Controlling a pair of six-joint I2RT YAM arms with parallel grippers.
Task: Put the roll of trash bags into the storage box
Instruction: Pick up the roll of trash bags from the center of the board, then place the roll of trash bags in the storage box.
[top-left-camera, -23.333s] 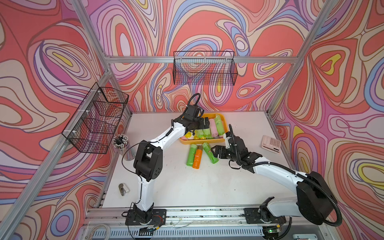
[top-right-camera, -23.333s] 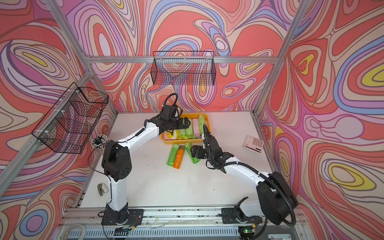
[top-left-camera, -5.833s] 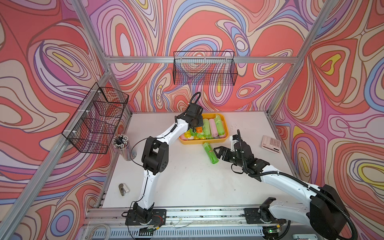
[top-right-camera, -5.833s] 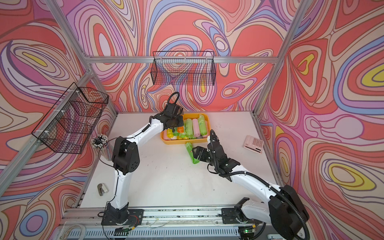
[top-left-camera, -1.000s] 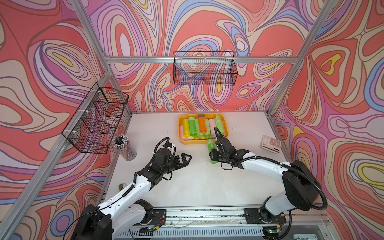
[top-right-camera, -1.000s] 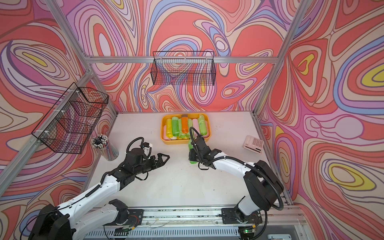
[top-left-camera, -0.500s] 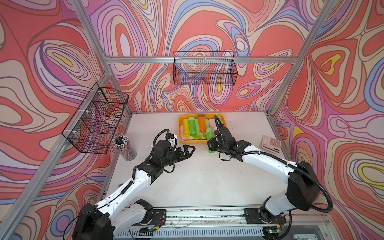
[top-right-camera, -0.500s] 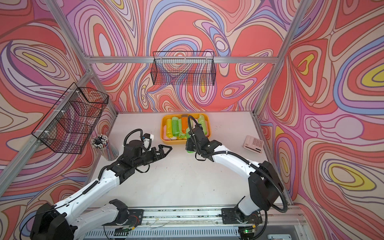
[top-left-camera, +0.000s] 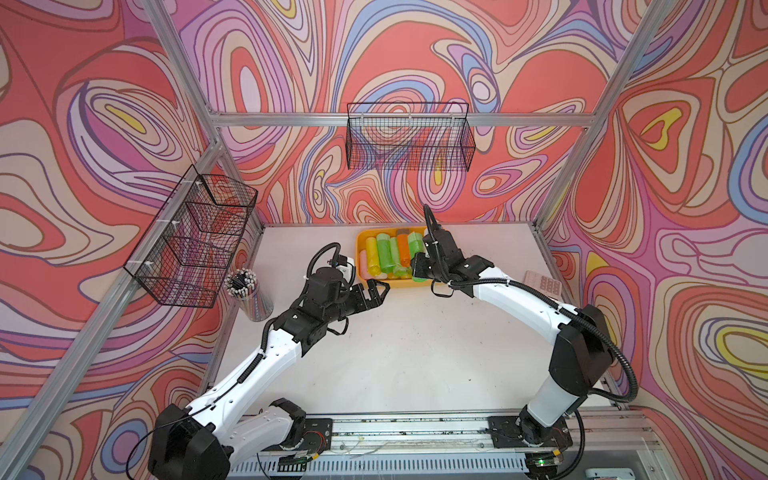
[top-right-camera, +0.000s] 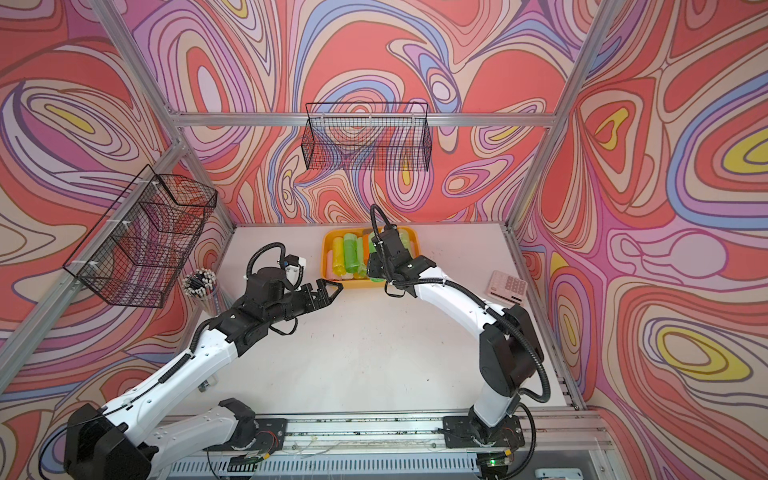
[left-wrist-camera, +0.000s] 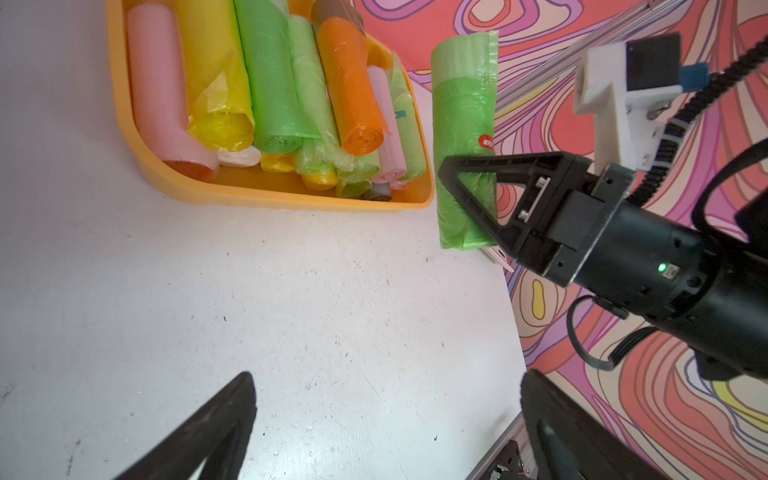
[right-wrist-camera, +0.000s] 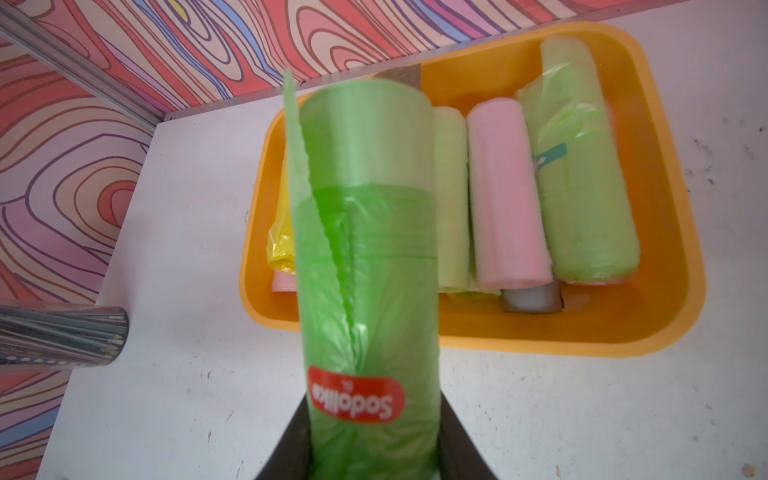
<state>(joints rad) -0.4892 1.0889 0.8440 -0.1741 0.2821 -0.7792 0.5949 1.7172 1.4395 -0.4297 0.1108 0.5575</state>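
Packed rolls (top-left-camera: 384, 257) fill the storage box (top-left-camera: 399, 285) almost wall to wall; before it the worktop (top-left-camera: 415, 353) lies bare, a pencil cup (top-left-camera: 249, 291) well to its left.

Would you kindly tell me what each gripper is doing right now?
Left gripper: open, empty.
Right gripper: shut on the green plastic trash-bag roll.
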